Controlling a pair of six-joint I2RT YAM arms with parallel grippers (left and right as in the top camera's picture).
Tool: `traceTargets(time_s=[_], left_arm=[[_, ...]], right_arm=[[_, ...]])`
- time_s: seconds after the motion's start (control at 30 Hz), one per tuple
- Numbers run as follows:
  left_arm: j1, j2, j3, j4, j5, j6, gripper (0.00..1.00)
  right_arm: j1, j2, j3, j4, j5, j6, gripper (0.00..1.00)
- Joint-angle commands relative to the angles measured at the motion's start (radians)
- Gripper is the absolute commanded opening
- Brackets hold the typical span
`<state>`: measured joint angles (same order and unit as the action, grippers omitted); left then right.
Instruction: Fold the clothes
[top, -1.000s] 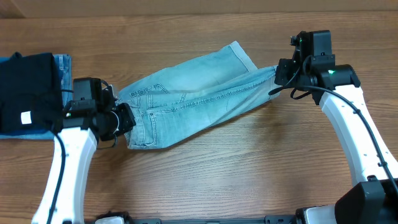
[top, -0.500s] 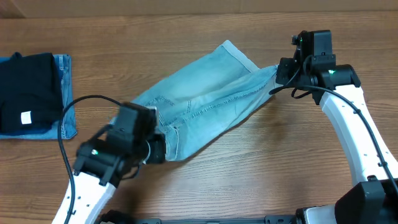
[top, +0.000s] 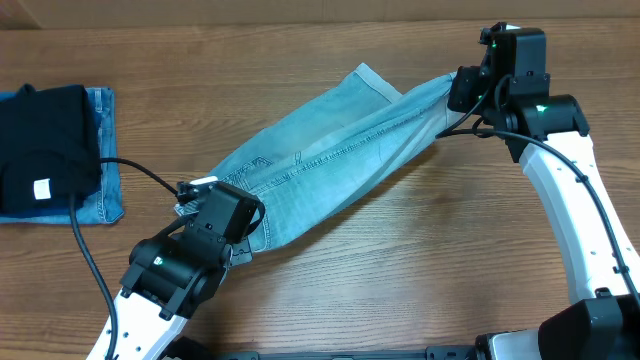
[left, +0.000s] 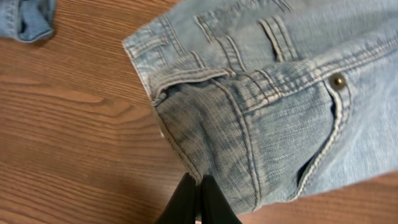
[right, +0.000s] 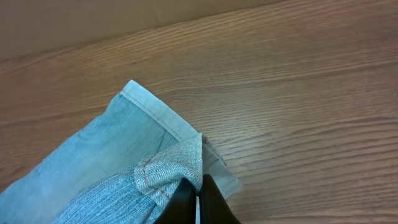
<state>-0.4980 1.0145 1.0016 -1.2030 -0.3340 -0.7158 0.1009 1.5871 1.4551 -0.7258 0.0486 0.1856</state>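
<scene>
Work surface: a brown wood-grain table (top: 400, 270), its grain running left to right, fills nearly all of every view.

Far edge: a paler, plain tan strip (top: 300, 12) borders the table along the top of the overhead view. The right wrist view shows it as a flat, unmarked surface. Whether it is wall or board cannot be told.

Lighting: even and diffuse, with soft shadows.
</scene>
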Motion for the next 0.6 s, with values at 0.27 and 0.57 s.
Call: traceTargets(time_s=[0.27, 0.57], left_arm=[[-0.005, -0.009, 0.020, -0.060, -0.180, -0.232, 0.04], [-0.005, 0.041, -0.100, 0.026, -0.279, -0.320, 0.04]], right_arm=[[0.056, 0.123, 0.039, 0.173, -0.034, -0.063, 0.04], [0.057, 0.223, 0.039, 0.294, -0.032, -0.056, 0.04]])
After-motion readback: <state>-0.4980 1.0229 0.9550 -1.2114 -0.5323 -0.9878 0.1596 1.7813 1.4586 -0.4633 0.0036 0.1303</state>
